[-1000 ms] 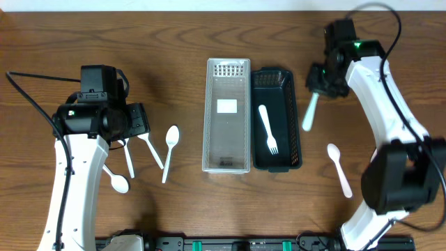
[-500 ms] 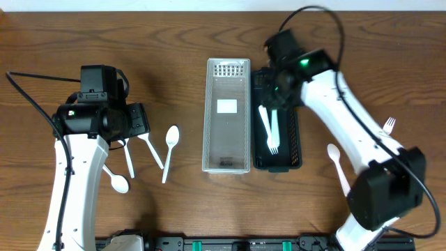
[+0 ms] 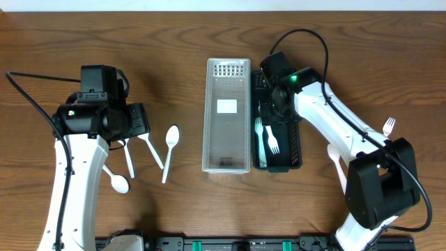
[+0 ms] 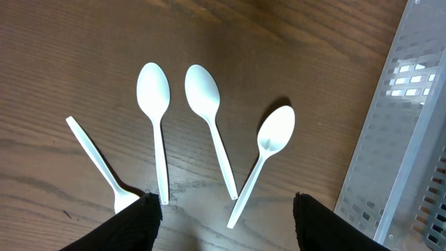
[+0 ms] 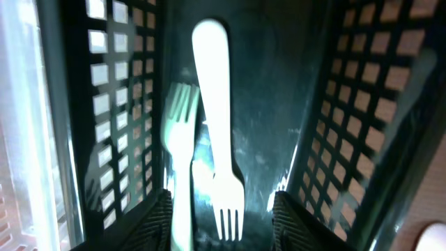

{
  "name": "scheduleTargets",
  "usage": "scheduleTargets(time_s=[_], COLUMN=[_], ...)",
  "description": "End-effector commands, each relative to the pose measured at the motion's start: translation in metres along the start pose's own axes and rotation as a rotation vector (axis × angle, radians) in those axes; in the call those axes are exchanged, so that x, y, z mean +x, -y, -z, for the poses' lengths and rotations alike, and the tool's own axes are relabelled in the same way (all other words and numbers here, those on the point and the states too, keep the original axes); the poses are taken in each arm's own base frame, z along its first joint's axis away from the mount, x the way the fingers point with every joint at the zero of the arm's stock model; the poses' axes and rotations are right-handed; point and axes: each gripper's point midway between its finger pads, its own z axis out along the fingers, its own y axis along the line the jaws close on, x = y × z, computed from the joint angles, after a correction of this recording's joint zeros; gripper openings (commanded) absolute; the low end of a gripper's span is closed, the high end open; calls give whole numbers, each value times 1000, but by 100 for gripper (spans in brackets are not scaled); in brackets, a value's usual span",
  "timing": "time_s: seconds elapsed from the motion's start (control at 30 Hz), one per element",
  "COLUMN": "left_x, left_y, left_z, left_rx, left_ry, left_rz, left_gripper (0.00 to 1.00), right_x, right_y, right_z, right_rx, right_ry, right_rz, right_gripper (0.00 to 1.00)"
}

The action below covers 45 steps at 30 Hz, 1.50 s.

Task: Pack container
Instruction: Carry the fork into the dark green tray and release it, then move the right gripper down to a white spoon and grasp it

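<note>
A black mesh basket stands right of a clear container at the table's middle. Two pale plastic forks lie side by side in the basket. In the right wrist view one fork points tines down and the other fork tines up, on the basket floor. My right gripper hangs open over them. My left gripper is open and empty above several white spoons on the table.
A white spoon and a white fork lie on the wood right of the basket. The clear container's edge shows at the right of the left wrist view. The table is brown wood.
My right arm swung left from beside the basket to over it, carrying a fork; that fork now lies in the basket beside the first one. The left arm has not moved.
</note>
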Motion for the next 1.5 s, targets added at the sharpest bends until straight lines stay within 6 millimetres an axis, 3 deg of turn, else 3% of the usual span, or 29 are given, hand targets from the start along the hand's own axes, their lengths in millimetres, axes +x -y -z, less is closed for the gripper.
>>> scheduleTargets(time_s=[0.0,0.13,0.23,0.4,0.5,0.6,0.7,0.87,1.1,1.2,1.3,1.47], left_x=[-4,-4,-4,-3,-3,-3,-3,-3,-3,-3,-3,-3], left_y=[1,1,1,1,1,1,1,1,1,1,1,1], left_z=[4,4,4,4,4,4,4,4,4,4,4,4], left_rx=[1,1,1,0,0,1,1,0,1,1,1,1], left_ry=[10,10,10,7,7,7,7,7,7,7,7,7], left_rz=[-7,-7,-7,-7,-7,-7,-7,-7,-7,-7,-7,-7], left_gripper=[64,64,64,64,64,64,64,64,64,64,64,64], right_x=[-7,-24,-42,-60,-51,-25,5,61,138,163,169,146], right_y=[-3,-5,3,44,78,107,123,127,86,83,97,112], right_z=[4,31,71,139,166,188,203,210,196,181,163,144], right_rx=[-8,-21,-26,-7,7,30,49,56,-182,-204,-133,-59], right_ry=[24,75,142,277,314,300,278,239,213,194,199,265], right_rz=[43,84,95,9,-72,-138,-174,-189,-169,-212,-244,-231], right_gripper=[51,55,57,87,90,92,95,99,99,99,99,99])
